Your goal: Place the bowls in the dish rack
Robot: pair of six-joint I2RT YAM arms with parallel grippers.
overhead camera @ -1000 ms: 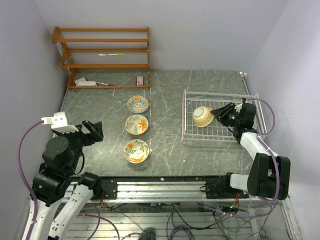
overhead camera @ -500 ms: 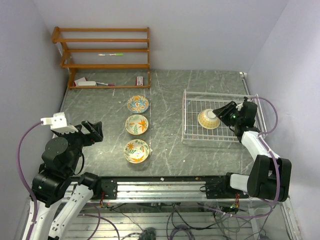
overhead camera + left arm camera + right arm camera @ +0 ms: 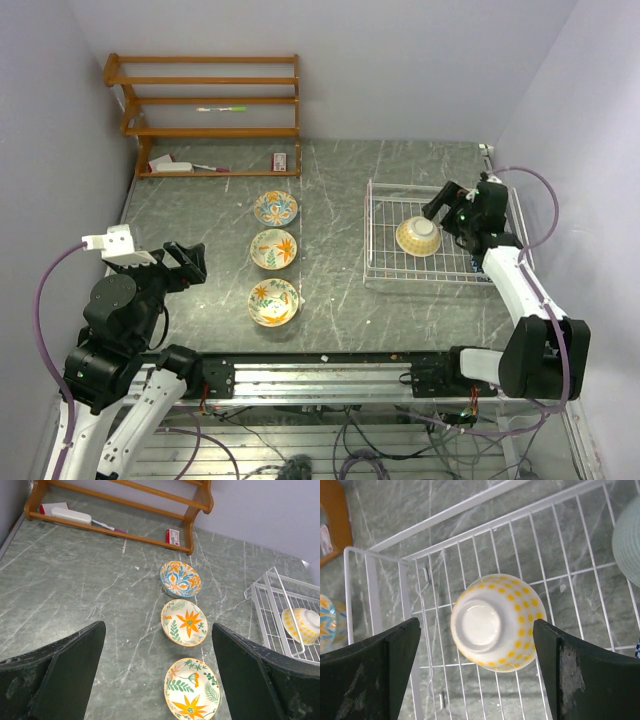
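A white bowl with yellow dots (image 3: 497, 622) lies upside down on the wire floor of the white dish rack (image 3: 347, 590). My right gripper (image 3: 476, 625) hangs open above it, a finger on each side and neither touching. From above, this bowl (image 3: 418, 236) sits mid-rack (image 3: 372, 230), with the right gripper (image 3: 438, 212) just beyond it. Three patterned bowls stand in a line on the table: blue-orange (image 3: 275, 208), cream with an orange flower (image 3: 273, 249), and another cream one (image 3: 273, 302). My left gripper (image 3: 158, 627) is open and empty, high over the left side of the table, well to the left of the bowls.
A mint green bowl (image 3: 627, 540) shows at the right edge of the right wrist view, inside the rack. An orange-brown wooden shelf unit (image 3: 205, 100) stands at the back left with small items on its bottom board. Grey walls close in on three sides.
My right gripper has opened and let go of the dotted bowl, which now rests bottom-up in the rack. The gripper has drawn back toward the far side. The left arm has not moved.
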